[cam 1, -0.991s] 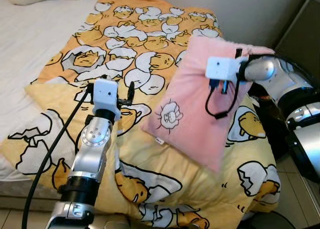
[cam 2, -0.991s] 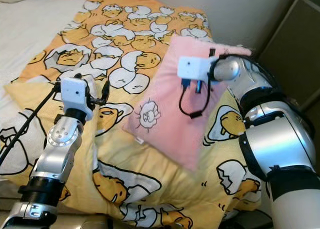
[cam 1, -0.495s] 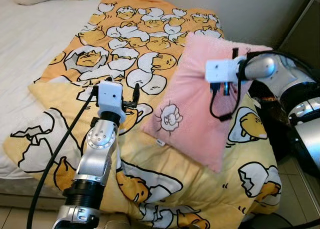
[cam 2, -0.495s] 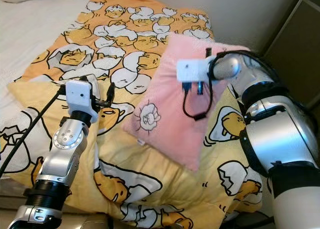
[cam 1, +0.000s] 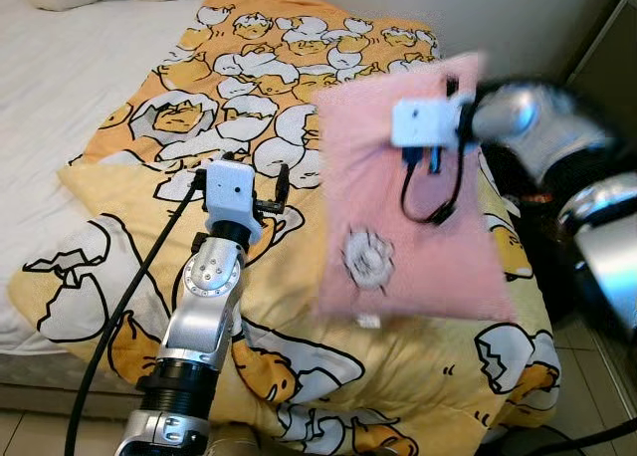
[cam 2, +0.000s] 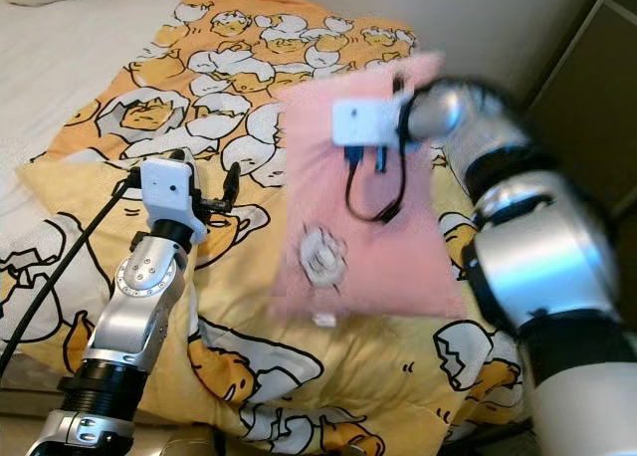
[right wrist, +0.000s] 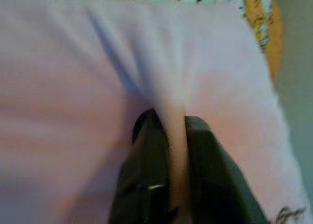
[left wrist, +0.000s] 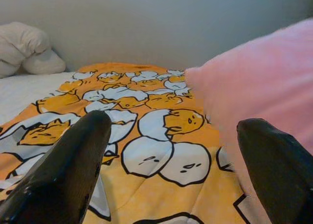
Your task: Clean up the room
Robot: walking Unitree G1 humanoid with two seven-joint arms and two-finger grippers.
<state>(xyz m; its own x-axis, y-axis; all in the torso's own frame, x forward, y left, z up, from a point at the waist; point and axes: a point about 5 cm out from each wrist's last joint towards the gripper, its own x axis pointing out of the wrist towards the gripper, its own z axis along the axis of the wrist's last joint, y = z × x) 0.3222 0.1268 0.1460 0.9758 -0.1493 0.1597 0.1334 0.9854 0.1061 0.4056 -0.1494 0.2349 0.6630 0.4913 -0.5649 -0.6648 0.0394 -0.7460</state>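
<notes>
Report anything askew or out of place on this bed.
The pink pillow is off the bed, hanging tilted and blurred from the right tool, which pinches a fold of its cover. The egg-print blanket lies mostly flat, spread across the bed. The left tool hovers open over it.

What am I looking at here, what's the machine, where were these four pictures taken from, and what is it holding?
This is a humanoid robot with two silver arms. Two pictures come from its head camera, looking down at a bed; two come from cameras on its wrists. On the white mattress lies an orange quilt printed with cartoon eggs. The right tool pinches a fold of a fluffy pink pillow, which hangs blurred above the quilt. The left tool hovers open over the quilt, holding nothing.
</notes>
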